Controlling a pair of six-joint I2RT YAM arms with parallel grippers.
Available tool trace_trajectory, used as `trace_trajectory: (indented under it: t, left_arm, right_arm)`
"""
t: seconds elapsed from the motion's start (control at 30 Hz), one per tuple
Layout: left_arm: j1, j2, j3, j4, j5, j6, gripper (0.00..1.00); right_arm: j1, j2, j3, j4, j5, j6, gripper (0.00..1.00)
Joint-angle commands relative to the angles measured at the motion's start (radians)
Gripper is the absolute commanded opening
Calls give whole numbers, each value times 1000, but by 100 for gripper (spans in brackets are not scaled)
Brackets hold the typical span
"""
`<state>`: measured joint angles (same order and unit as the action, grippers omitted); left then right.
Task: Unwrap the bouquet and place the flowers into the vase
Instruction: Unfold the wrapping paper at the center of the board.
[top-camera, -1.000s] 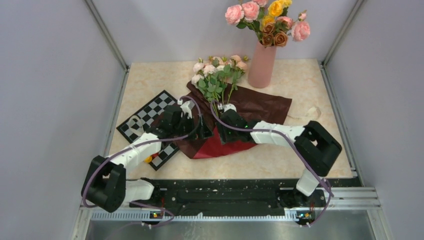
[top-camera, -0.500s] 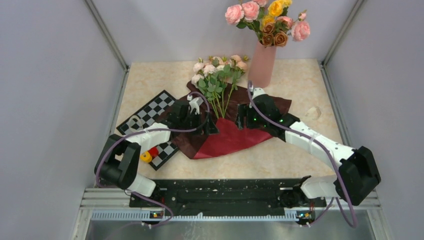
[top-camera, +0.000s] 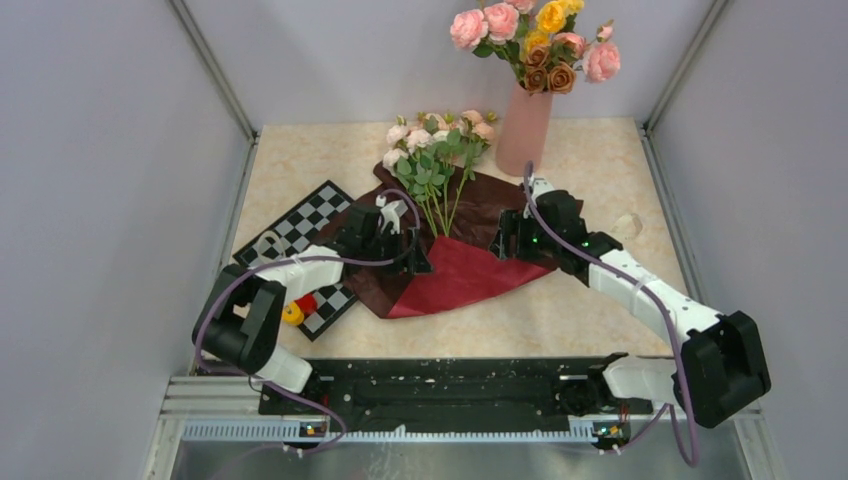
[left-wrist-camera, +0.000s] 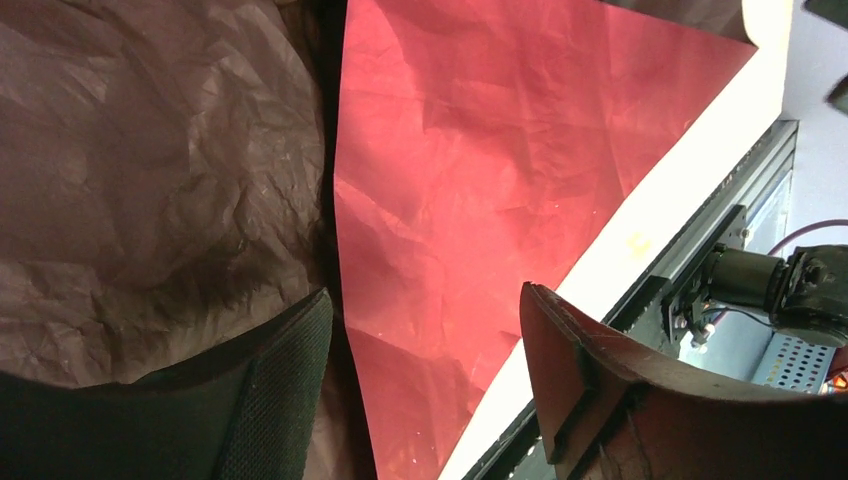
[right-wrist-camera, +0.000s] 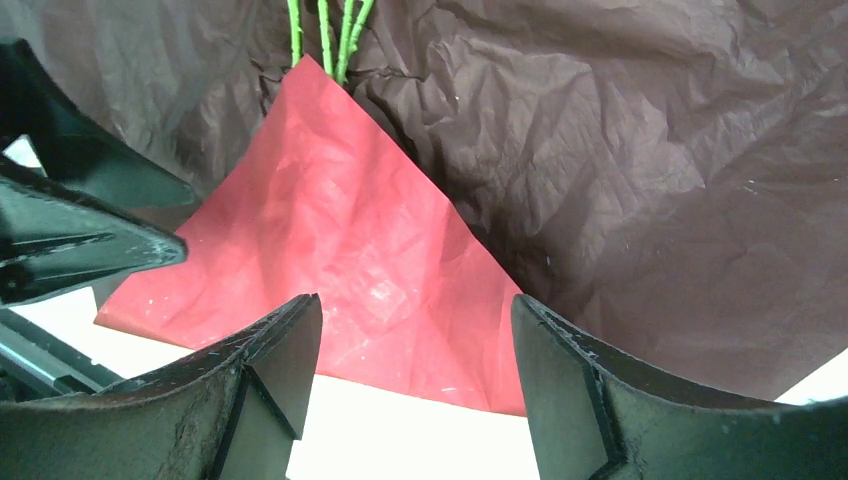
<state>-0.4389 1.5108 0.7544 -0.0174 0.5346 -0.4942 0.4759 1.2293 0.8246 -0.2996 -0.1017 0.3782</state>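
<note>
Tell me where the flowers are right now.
In the top view, the flowers lie at the far middle of the table on the opened paper, blooms just left of the vase, stems pointing back toward the arms' bases.

Top cam overhead; wrist cams close, share paper (right-wrist-camera: 380, 290)

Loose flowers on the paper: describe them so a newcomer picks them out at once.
On the beige table, find the opened dark red paper in the middle. The flowers lie on its far end, left of the pink vase: small pale pink, white and peach blooms with green leaves. Unlike the larger roses standing in the vase, they are lying down.
</note>
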Motion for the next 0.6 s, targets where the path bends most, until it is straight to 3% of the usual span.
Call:
trace_trajectory:
  t: [0.0, 0.3, 0.57]
  left_arm:
    - [-4, 25, -16, 34, -1, 13, 71]
    - [-20, 47, -27, 41, -11, 10, 70]
    - [-25, 11, -61, 123, 83, -46, 50]
  right_arm:
    - [-14, -42, -1, 40, -46, 10, 70]
    - [-16, -66, -11, 43, -53, 23, 70]
    - [-16, -82, -6, 30, -54, 26, 70]
